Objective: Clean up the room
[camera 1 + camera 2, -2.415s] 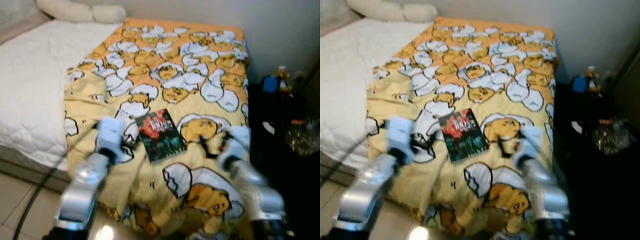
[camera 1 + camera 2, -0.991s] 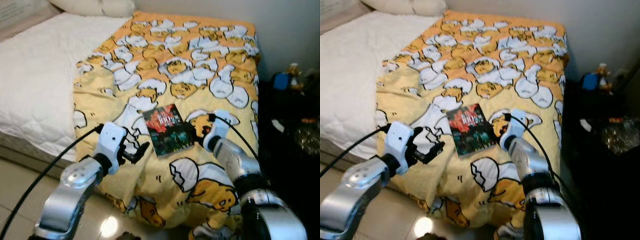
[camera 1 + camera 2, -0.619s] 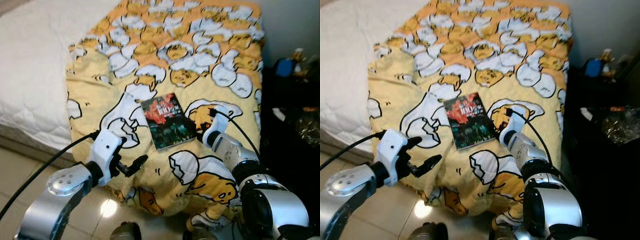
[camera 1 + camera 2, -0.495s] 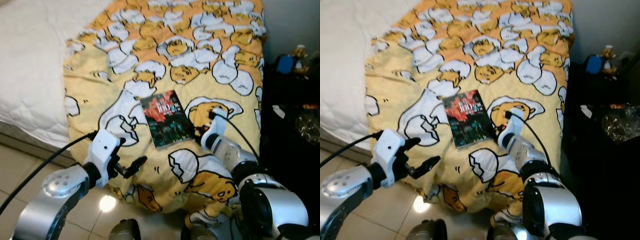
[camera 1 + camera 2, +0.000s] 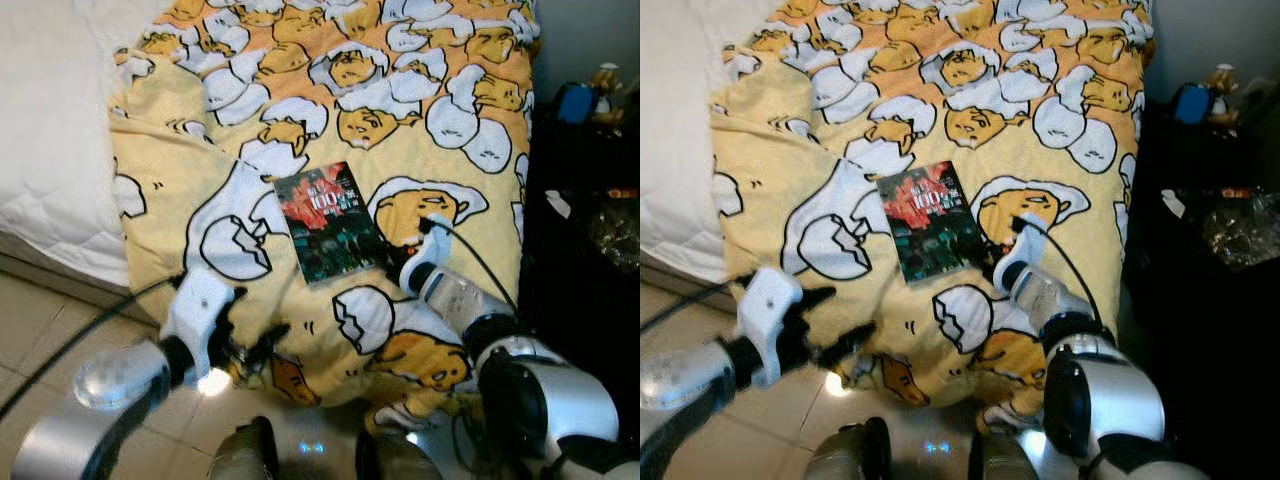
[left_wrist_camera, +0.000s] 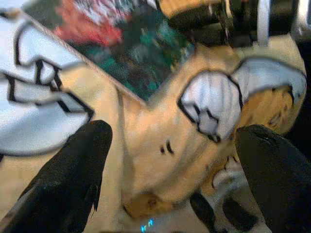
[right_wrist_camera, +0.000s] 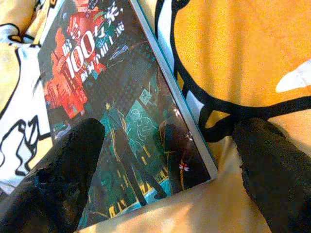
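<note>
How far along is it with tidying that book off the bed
Nothing looks done yet: the book lies flat on the yellow blanket. In hand: the right gripper is open, straddling the book's near corner. The left gripper is open at the bed's edge. Left: gripping, lifting and putting it away.

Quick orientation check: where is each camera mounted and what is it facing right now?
Eye views: head, looking down at the yellow blanket, with both silver arms.
Left wrist view: left gripper, open, over the blanket's edge, facing the book.
Right wrist view: right gripper, open, astride the book's near corner.
Shared: the book appears in every view.
</note>
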Motion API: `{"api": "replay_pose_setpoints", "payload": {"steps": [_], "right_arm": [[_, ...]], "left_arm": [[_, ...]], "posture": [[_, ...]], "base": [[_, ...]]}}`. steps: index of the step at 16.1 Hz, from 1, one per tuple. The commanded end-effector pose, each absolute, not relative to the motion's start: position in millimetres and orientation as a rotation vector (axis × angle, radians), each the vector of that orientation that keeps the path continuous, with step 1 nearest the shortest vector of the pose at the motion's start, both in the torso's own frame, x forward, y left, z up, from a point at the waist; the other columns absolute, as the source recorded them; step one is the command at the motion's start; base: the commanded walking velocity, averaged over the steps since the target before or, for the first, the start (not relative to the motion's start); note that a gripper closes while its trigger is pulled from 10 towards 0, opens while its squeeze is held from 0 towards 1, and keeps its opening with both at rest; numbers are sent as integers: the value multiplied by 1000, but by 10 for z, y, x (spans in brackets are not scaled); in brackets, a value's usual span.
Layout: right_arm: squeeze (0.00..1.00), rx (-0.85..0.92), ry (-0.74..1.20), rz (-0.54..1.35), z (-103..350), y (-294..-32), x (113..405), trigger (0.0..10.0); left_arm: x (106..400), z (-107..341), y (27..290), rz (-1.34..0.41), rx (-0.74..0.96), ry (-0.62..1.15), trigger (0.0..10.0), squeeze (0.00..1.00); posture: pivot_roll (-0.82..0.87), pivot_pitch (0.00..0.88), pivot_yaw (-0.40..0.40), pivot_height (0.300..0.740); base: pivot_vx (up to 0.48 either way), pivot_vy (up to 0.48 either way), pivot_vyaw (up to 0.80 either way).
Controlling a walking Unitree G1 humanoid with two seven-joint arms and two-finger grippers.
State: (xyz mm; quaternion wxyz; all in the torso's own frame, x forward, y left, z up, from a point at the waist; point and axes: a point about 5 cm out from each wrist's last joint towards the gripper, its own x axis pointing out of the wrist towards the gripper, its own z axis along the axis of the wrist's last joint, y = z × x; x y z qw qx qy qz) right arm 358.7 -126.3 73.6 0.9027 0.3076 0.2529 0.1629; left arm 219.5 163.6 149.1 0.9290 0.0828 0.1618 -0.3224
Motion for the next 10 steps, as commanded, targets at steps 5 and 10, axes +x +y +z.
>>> {"api": "replay_pose_setpoints", "payload": {"steps": [5, 10], "right_arm": [[0, 619, 655, 306, 531, -1218, 3456, 10000], [0, 815, 645, 330, 567, -1109, 3454, 10000]], "left_arm": [[2234, 1558, 1770, -647, 160, 344, 10000, 0], [2321, 1607, 1811, -631, 169, 335, 10000, 0]], "posture": [[38, 266, 13, 740], [48, 258, 30, 740]], "base": [[0, 0, 0], [0, 0, 0]]}}
